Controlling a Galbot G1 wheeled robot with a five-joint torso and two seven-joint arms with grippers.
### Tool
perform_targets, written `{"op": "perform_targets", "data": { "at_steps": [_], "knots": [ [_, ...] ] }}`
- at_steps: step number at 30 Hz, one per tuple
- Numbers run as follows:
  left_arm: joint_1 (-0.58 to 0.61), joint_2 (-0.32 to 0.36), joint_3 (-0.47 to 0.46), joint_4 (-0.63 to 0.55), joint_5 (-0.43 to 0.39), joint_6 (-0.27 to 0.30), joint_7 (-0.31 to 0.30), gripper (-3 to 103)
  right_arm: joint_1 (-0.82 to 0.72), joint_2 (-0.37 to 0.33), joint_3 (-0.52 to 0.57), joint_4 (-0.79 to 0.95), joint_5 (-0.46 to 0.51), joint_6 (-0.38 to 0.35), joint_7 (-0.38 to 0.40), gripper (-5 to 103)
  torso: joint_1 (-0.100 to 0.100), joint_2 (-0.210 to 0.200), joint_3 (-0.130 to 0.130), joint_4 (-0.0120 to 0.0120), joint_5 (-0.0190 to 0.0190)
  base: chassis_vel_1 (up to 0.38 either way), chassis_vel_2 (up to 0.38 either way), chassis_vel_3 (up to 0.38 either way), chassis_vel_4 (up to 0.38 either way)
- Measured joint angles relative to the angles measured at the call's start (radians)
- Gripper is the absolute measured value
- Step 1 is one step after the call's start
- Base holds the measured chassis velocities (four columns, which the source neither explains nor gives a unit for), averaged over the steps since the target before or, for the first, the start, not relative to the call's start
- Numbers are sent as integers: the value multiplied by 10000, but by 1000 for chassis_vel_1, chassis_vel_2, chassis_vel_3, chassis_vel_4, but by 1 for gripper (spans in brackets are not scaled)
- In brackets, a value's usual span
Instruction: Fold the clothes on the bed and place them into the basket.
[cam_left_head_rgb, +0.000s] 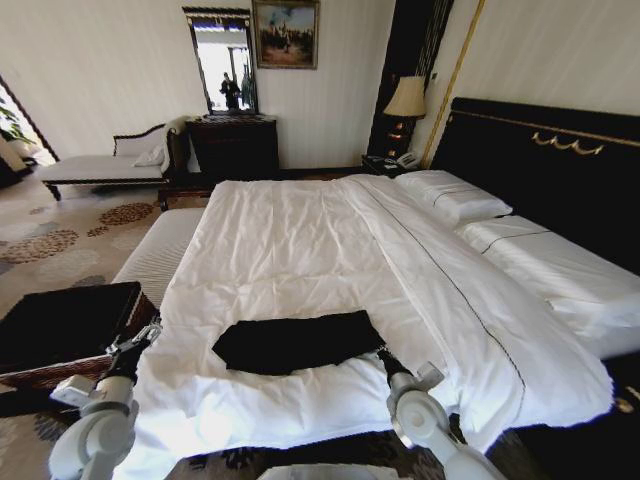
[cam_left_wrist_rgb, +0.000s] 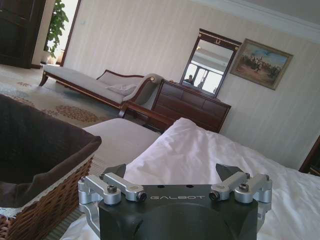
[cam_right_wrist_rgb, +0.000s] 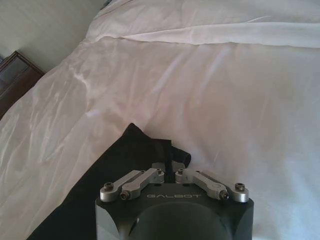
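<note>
The clothes are a black T-shirt (cam_left_head_rgb: 295, 342), lying folded into a wide strip near the foot of the bed (cam_left_head_rgb: 300, 240), which has a white duvet. My right gripper (cam_left_head_rgb: 381, 352) sits at the strip's right end. In the right wrist view it (cam_right_wrist_rgb: 168, 171) is shut, pinching the edge of the T-shirt (cam_right_wrist_rgb: 100, 190). My left gripper (cam_left_head_rgb: 143, 335) hovers off the bed's left edge, apart from the shirt. Seen from the left wrist, it (cam_left_wrist_rgb: 172, 172) is open and holds nothing. The brown wicker basket (cam_left_head_rgb: 60, 372) with its black interior stands on the bench just left of it, and its wall (cam_left_wrist_rgb: 45, 205) is close by.
A cream striped bench (cam_left_head_rgb: 160, 250) runs along the bed's left side beneath the basket. Pillows (cam_left_head_rgb: 450, 195) and a black headboard (cam_left_head_rgb: 540, 160) are at the right. A chaise (cam_left_head_rgb: 100, 165), dark dresser (cam_left_head_rgb: 235, 145) and lamp (cam_left_head_rgb: 406, 98) line the far wall.
</note>
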Motion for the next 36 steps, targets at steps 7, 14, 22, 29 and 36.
{"op": "perform_targets", "data": {
  "at_steps": [7, 14, 22, 29, 36],
  "knots": [
    [35, -93, 40, -34, 51, -29, 7, 100, -148, 63, -77, 250, -222, -20, -110, 27, 0, 0, 0, 1, 0, 0, 0, 0, 0],
    [49, -83, 29, -27, 42, -69, 10, 100, -221, 178, -186, 64, -192, -37, -116, 54, 0, 0, 0, 0, -1, 0, 0, 0, 0],
    [-35, 58, 23, 101, -2, -83, 13, 100, 392, 504, -388, -850, 187, -32, -491, 86, -1, 0, 0, 0, 0, 0, 0, 0, 0],
    [-56, 133, 29, 180, -55, -113, 16, 100, 912, 800, -483, -1563, 378, 105, -751, 93, 0, 0, 0, 1, -1, 0, 0, 0, 0],
    [-409, 768, -578, 810, -476, -18, 76, 100, 1221, 1063, -526, -2053, 208, 226, -1042, 65, 0, 0, 0, -1, 0, 0, 0, 0, 0]
  ]
}}
